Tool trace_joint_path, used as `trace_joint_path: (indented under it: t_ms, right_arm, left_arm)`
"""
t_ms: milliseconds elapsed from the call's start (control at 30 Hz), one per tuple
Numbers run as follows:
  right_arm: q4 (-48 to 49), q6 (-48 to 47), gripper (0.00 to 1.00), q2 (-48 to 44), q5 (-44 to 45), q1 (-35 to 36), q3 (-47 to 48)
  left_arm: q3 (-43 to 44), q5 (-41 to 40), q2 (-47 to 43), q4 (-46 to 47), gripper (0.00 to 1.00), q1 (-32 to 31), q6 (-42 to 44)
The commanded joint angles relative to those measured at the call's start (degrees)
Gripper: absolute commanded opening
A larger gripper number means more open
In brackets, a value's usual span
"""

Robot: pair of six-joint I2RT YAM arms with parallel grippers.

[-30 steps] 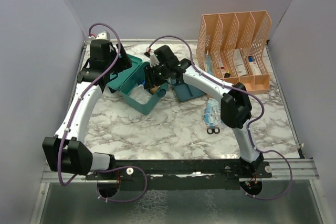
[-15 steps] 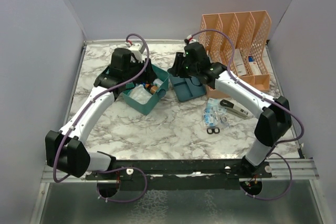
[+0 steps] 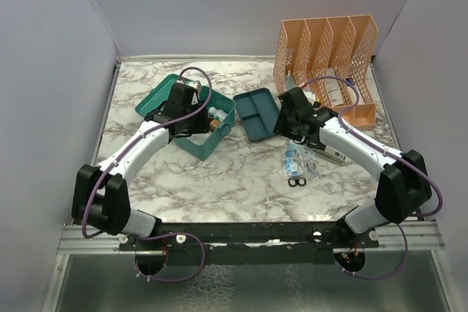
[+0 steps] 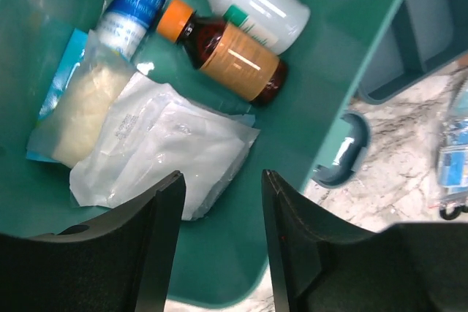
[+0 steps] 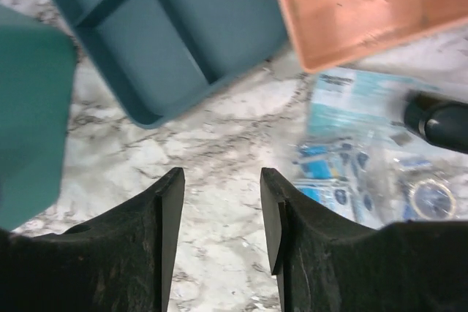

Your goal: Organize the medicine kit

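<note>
The teal medicine kit [image 3: 207, 144] stands open, lid [image 3: 162, 97] laid back. In the left wrist view its floor [image 4: 241, 253] holds an amber bottle [image 4: 238, 60], a white bottle [image 4: 252, 1], a blue-labelled tube [image 4: 135, 1] and clear packets [image 4: 157, 147]. My left gripper [image 4: 223, 180] hovers open and empty over the box [image 3: 191, 120]. The divided insert tray [image 3: 256, 113] lies right of the box, and shows in the right wrist view [image 5: 168, 27]. My right gripper [image 5: 221, 177] is open and empty above bare marble, between the tray and loose blue sachets [image 5: 344, 173].
A peach lattice file organizer [image 3: 327, 56] stands at the back right with boxes inside; its base [image 5: 351, 5] shows in the right wrist view. Sachets [image 3: 296, 158], a dark thermometer [image 3: 329, 151] and small black scissors [image 3: 296, 181] lie on the marble table [image 3: 241, 173].
My left gripper has moved right and toward me, over the open box. My right arm has swung back from the box to the tray's right side, near the sachets.
</note>
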Motion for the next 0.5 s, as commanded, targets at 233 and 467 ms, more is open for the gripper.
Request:
trace_joint_path:
  t_ms: [233,467]
  right_arm:
    - [-2.1,1.2,0.53,-3.6,3.8,-2.3,-6.2]
    - [-1.1,-0.3,0.56,-2.7,2.8,-3.3,-8.0]
  left_arm:
    - [4.6,-7.6,10.5,-3.3,0.57,-0.3,-1.9]
    - [7.3,-9.0,14.2,-4.6,0.57,-0.2,-2.1]
